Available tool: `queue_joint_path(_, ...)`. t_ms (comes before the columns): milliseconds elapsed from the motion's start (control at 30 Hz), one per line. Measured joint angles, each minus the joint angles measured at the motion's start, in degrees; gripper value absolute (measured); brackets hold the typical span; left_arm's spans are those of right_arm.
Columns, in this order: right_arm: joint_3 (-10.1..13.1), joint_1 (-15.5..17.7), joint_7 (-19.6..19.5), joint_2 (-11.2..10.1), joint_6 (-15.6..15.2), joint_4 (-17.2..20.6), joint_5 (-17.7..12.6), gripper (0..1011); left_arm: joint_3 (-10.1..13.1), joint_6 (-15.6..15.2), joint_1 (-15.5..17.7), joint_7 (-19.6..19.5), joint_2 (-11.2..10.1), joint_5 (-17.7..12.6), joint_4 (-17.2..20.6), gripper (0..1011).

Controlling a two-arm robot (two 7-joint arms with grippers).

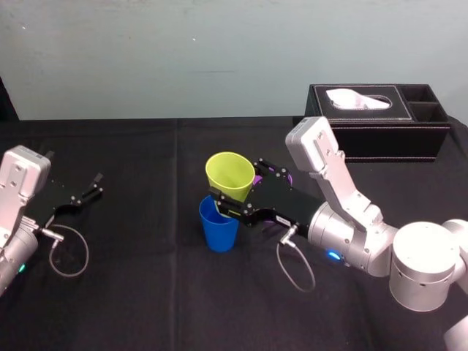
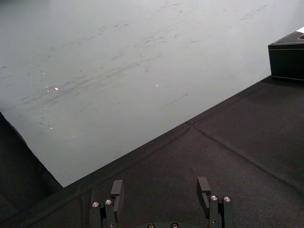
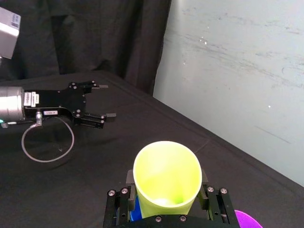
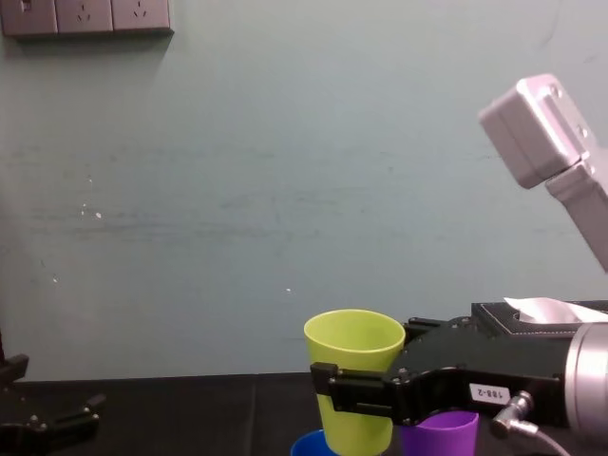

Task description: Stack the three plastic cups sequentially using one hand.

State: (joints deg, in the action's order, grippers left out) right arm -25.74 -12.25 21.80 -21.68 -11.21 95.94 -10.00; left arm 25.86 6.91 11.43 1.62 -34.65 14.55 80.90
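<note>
My right gripper (image 1: 238,186) is shut on the yellow-green cup (image 1: 230,174), one finger on each side of the cup (image 3: 166,175). The cup is tilted, mouth up, and its base hangs right at the mouth of the blue cup (image 1: 218,228), which stands upright on the black table. Whether the two touch I cannot tell. The purple cup (image 4: 439,432) stands just behind my right gripper, mostly hidden by it (image 1: 282,172). My left gripper (image 1: 91,189) rests open and empty at the far left (image 2: 160,190).
A black tissue box (image 1: 380,121) stands at the back right of the black table (image 1: 146,292). A loose cable loop (image 1: 69,252) lies by the left arm. A pale wall closes off the table's far edge.
</note>
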Motion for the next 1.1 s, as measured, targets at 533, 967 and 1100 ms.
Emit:
queue_joint_path(533,-0.12,-0.65,0.22,1.16,0.17,-1.24,0.34,737,0.00,0.00,0.00,0.00,0.00,0.00,0.00,1010)
queue_joint_path(967,-0.70,-1.21,0.65,1.63,0.27,-1.89,0.76,737,0.00,0.00,0.00,0.00,0.00,0.00,0.00,1010)
queue_joint_path(1100,-0.93,-1.34,0.73,1.75,0.30,-2.15,0.92,737,0.00,0.00,0.00,0.00,0.00,0.00,0.00,1010)
